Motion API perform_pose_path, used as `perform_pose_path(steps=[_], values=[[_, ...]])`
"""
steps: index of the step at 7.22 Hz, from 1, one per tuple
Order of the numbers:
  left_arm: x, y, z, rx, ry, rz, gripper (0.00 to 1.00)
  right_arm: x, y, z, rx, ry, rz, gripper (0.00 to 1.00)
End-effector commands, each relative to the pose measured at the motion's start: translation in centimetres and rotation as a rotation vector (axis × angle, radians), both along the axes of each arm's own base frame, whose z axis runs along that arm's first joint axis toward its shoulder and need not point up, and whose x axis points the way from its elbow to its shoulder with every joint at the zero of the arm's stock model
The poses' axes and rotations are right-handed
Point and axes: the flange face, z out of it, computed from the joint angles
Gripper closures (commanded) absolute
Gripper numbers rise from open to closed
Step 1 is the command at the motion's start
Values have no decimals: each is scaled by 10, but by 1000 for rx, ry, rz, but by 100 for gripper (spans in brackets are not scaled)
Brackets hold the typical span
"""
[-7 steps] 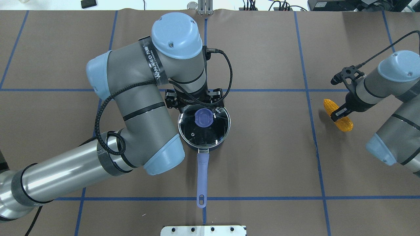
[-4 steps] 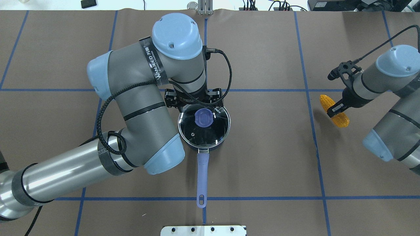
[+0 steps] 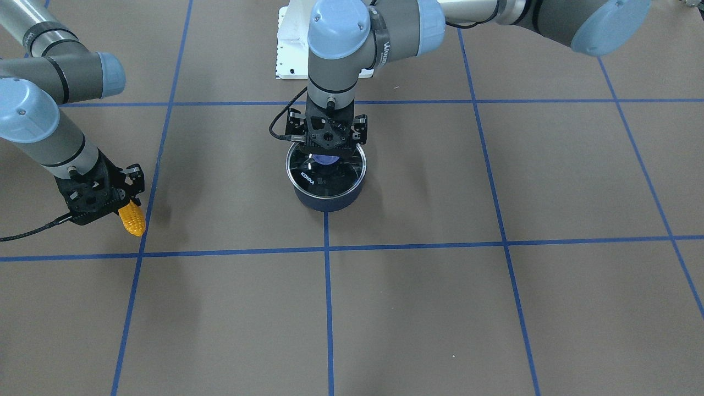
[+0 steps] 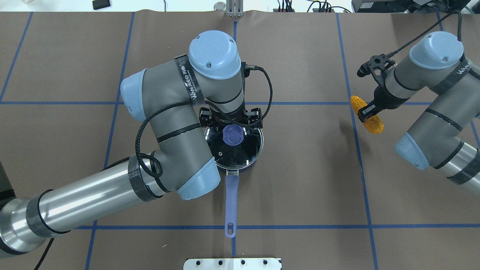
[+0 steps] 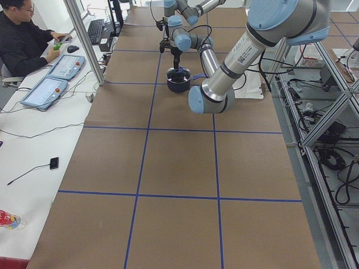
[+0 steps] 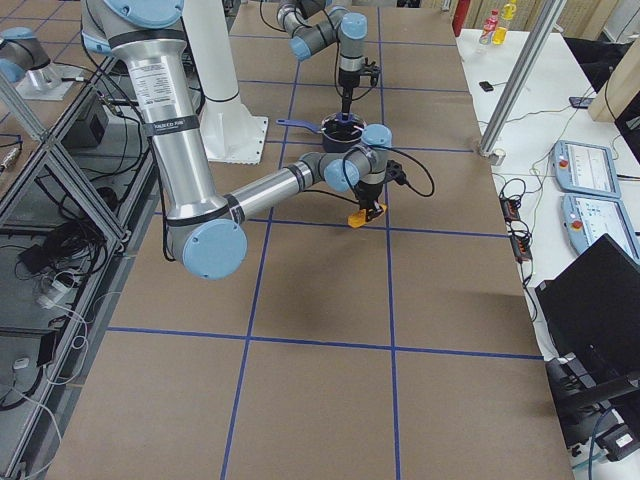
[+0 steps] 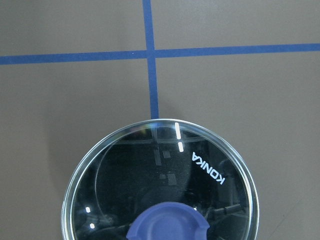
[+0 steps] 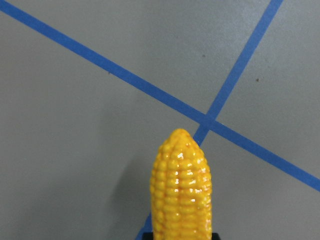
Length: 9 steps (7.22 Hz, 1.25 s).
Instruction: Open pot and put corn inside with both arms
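Right gripper (image 4: 366, 111) clamps the light, bumpy corn (image 4: 374, 125) mid-cob, aloft, well apart from the pot (image 4: 259, 148). Left gripper (image 3: 328, 149) hangs over the lid knob (image 4: 233, 135), likely the safest hold on slippery, breakable glass; its jaws are wide open.

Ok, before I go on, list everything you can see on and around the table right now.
pot: one, dark navy, mid-table, lid on.
lid: one, clear glass with a lavender knob, on the pot.
pot handle: one, lavender, pointing toward the robot's base.
corn: one, orange-yellow, held off the table on the robot's right.
table: one, brown with a blue tape grid.
operator: one, in black, seated beside the table.
left gripper: black, at the knob; the fingers are open, not gripping it.
right gripper: black, fingers shut on the corn.
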Motion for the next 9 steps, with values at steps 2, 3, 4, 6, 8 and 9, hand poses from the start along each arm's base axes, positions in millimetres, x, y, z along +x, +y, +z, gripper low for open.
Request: perform_pose_path(steps=[2, 3, 4, 6, 8, 9], values=[[8, 2, 6, -8, -12, 7, 2, -1, -1, -1, 2, 2, 1, 56], [15, 3, 11, -16, -25, 14, 3, 0, -1, 0, 2, 4, 4, 56], [17, 4, 11, -11, -15, 16, 4, 0, -1, 0, 3, 5, 4, 56], [18, 4, 13, -14, -18, 15, 19, 0, -1, -1, 5, 5, 5, 56], [18, 5, 14, -16, -19, 15, 26, 0, -1, 0, 5, 6, 4, 55], [20, 7, 15, -17, -20, 20, 30, -1, -1, 2, 3, 10, 2, 55]])
